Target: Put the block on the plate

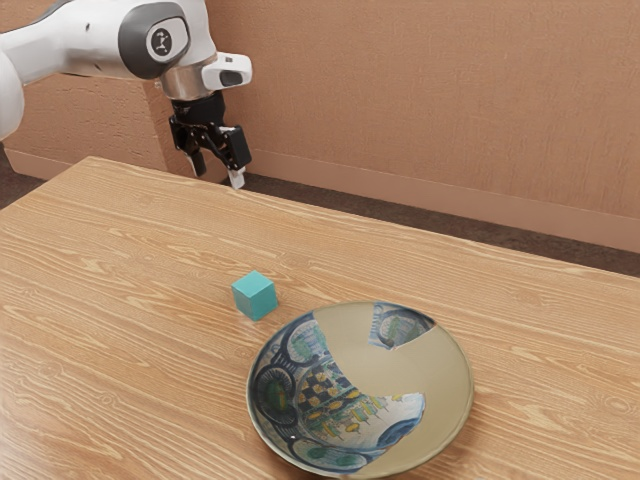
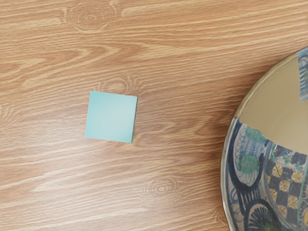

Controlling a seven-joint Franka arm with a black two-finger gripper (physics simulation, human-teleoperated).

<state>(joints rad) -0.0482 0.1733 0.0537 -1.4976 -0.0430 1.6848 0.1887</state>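
Round emblem on white arm, teal block near patterned plate

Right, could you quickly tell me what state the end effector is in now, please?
End effector: open, holding nothing; the block rests on the table.

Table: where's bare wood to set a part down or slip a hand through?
Table: widest bare patch runs from the block to the exterior view's left edge. More lies between the plate and that view's right edge, and beyond both, up to the wall-side edge. Tightest: the gap between block and plate, though wider than the block.
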